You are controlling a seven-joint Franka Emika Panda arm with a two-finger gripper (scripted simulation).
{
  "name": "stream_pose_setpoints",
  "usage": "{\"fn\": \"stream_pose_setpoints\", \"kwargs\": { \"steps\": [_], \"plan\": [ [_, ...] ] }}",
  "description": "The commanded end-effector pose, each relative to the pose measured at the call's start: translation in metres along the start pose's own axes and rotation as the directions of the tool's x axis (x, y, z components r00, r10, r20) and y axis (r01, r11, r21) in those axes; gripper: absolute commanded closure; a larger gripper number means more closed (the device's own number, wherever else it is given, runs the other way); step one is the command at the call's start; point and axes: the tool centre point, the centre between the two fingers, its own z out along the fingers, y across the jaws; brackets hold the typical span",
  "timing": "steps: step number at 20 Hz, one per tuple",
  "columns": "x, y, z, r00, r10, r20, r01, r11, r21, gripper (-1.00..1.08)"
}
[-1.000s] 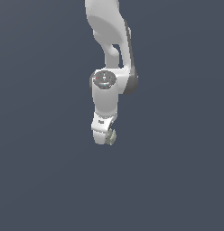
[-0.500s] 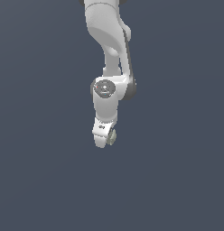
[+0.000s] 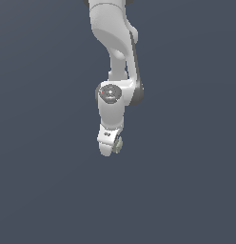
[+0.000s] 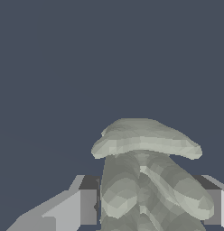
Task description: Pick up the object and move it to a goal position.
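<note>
In the wrist view the object (image 4: pixel 145 176), a lumpy grey-green thing with a pale cap over ribbed lobes, fills the space between my gripper's (image 4: pixel 152 207) two fingers (image 4: pixel 84 205), which are shut on its sides. In the exterior view the white arm hangs down from above, and the gripper (image 3: pixel 110 145) at its tip points downward. Only a small grey-green edge of the object (image 3: pixel 118 144) peeks out beside the gripper there. The object still rests on the surface, with the gripper lowered around it.
A plain dark blue-grey surface (image 3: pixel 186 190) fills the background in both views. No other objects, containers or edges show.
The arm's lower part has shifted a little down, over the object. The gripper only now grips it.
</note>
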Motion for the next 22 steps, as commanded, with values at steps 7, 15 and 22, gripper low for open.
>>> {"fn": "stream_pose_setpoints", "kwargs": {
  "steps": [7,15,22],
  "plan": [
    [-0.013,-0.005,-0.001,1.000,0.000,0.000,0.000,1.000,0.000,1.08],
    [-0.066,-0.023,-0.007,1.000,0.000,0.000,0.000,1.000,0.000,1.08],
    [-0.140,-0.048,-0.015,1.000,0.001,0.001,-0.001,1.000,0.000,1.08]
  ]
}}
